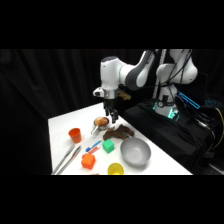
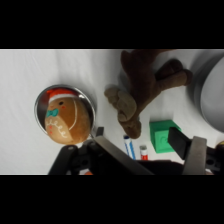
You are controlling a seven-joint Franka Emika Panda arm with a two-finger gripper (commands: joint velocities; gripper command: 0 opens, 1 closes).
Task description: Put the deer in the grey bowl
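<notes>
Your gripper (image 2: 145, 150): fingers spread, holding nothing | deer (image 2: 142, 82): on table, long axis toward the grey bowl (image 1: 135, 152)

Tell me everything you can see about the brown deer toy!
The deer is a dark brown soft toy, plush-looking and lumpy. It lies flat on the white table with its limbs splayed; the wrist view shows lighter tan antlers at its head. It sits between the small metal dish and the grey bowl, outside the bowl. The gripper hangs beside it, not holding it.
</notes>
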